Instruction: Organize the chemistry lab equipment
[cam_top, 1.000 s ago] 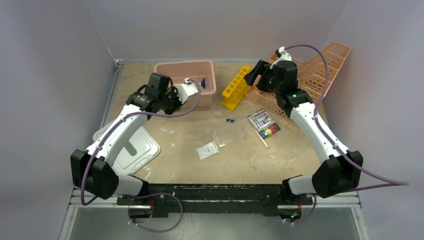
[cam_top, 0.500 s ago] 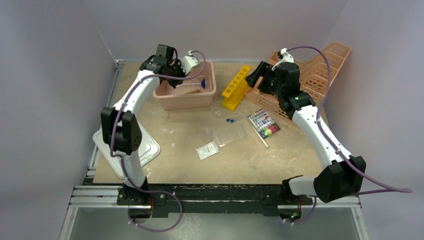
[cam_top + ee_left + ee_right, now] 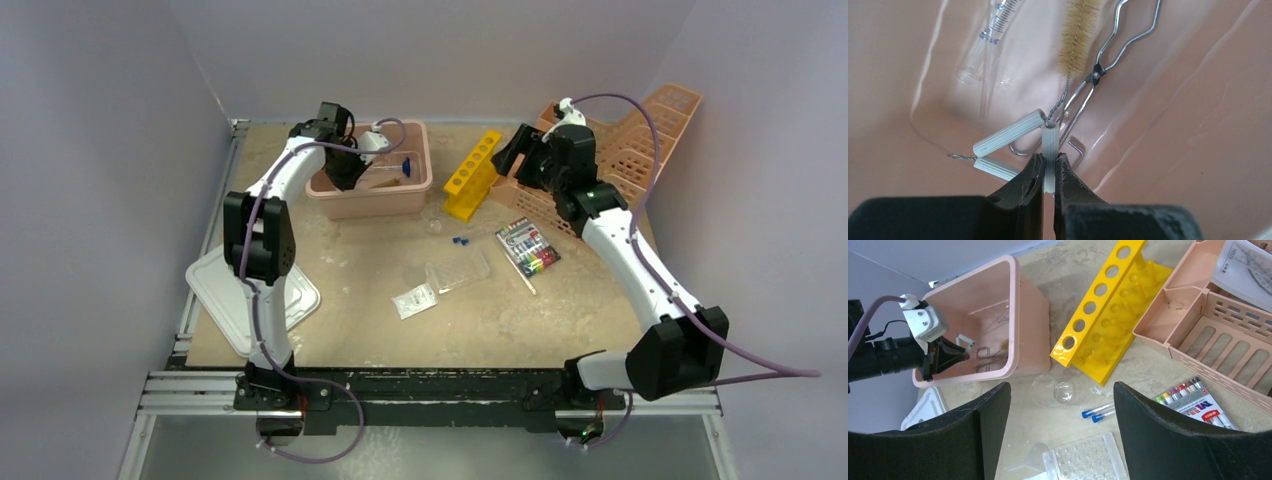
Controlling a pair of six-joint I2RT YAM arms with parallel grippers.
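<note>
My left gripper (image 3: 352, 170) is down inside the pink bin (image 3: 372, 200). In the left wrist view it (image 3: 1049, 172) is shut on one white ribbed tube of the wire triangle (image 3: 1008, 137). A bristle brush (image 3: 1077, 35), silver tongs (image 3: 1108, 55) and a clear measuring cylinder lie on the bin floor. The cylinder has a blue foot. My right gripper (image 3: 515, 150) is open and empty, high over the yellow rack (image 3: 473, 175). Two blue-capped tubes (image 3: 1100, 411), a clear well plate (image 3: 1088, 460) and a plastic bag (image 3: 414, 300) lie on the table.
Orange baskets (image 3: 620, 150) stand at the back right. A marker box (image 3: 527, 247) lies right of the tubes. A clear watch glass (image 3: 1053, 390) and a funnel (image 3: 1035, 452) lie near the well plate. A white lid (image 3: 250, 290) lies at the left edge.
My left arm has stretched up and over the bin, and its gripper has come down inside it. The right arm has hardly moved.
</note>
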